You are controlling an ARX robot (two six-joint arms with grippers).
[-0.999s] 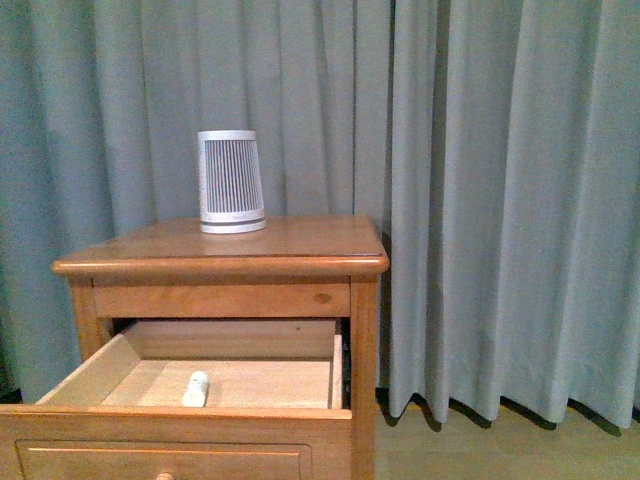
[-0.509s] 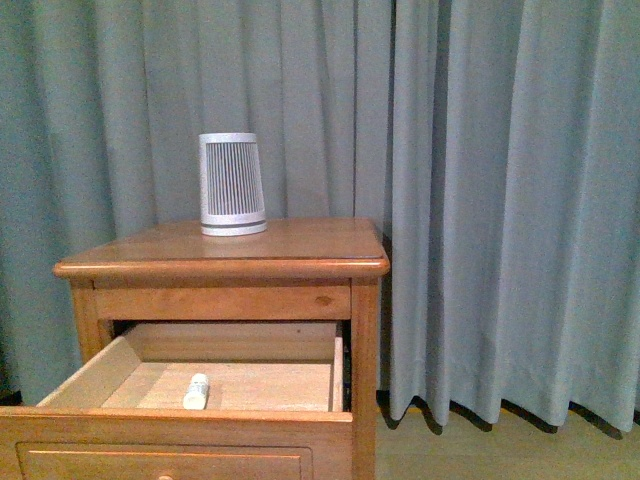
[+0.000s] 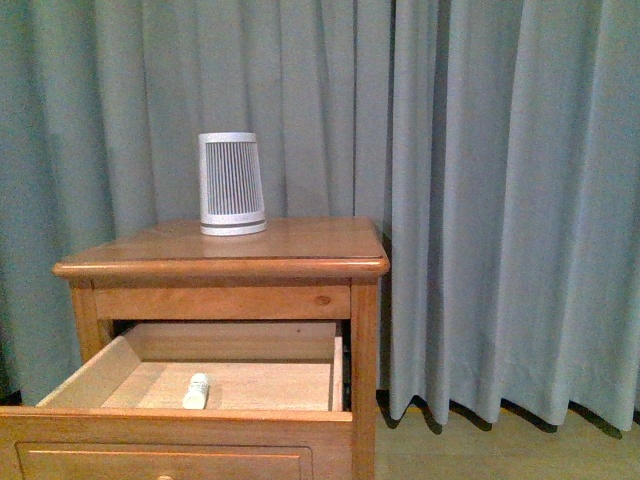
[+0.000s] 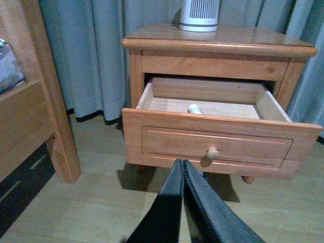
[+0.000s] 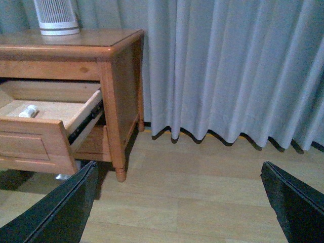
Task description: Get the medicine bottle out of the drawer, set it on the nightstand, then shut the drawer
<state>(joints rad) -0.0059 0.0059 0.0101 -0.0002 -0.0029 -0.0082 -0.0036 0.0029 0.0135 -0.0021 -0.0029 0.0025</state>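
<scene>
1. As you look through the front view, count one nightstand [image 3: 300, 245] standing before a grey-blue curtain [image 3: 500, 200], which also fills the picture toward 3 o'clock of it.
2. You have one drawer [image 3: 180, 425] pulled out toward the camera, its pale wood floor exposed.
3. One medicine bottle [image 3: 196, 391] lies on its side on that floor, near the middle of the drawer's width and apart from both side walls. It sits at roughly 6 o'clock from the device above it.
4. One white-and-grey ribbed device [image 3: 231, 184] stands upright on the nightstand top, toward the 12 o'clock edge of that surface.
5. In the left wrist view you see one round knob [image 4: 213, 153] on the drawer front, and one bed frame post [image 4: 43, 86] standing on the wood floor [image 4: 101, 212] beside the nightstand.
6. You have two grippers, and neither touches anything.
7. The left gripper [image 4: 180, 164] has its two dark fingers pressed together with nothing between them. It hangs over the floor in front of the drawer, short of the knob.
8. The right gripper [image 5: 178, 166] has its two fingers spread wide and holds nothing. It is over bare floor beside the nightstand, with the curtain beyond, and the bottle shows well off to one side in the drawer.
</scene>
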